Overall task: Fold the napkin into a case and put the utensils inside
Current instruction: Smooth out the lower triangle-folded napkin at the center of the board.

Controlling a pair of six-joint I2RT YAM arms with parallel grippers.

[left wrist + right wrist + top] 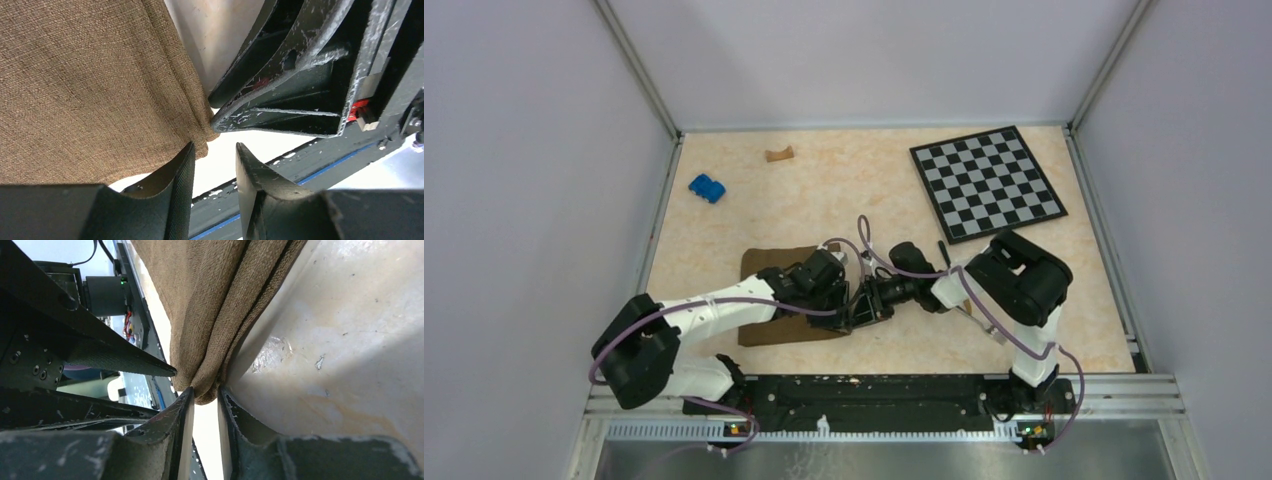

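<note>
The dark-brown napkin lies on the table under my left arm, its right part in folded layers. It fills the left part of the left wrist view and hangs in layers in the right wrist view. My right gripper is shut on the napkin's near right corner. My left gripper is open and empty, right next to that corner, with its left finger beside the cloth. The utensils are mostly hidden under my right arm. A slim dark piece and a thin piece show there.
A checkerboard lies at the back right. A small blue block sits at the back left, and a small tan piece sits near the back wall. Metal rails edge the table, and the base rail runs along the near side.
</note>
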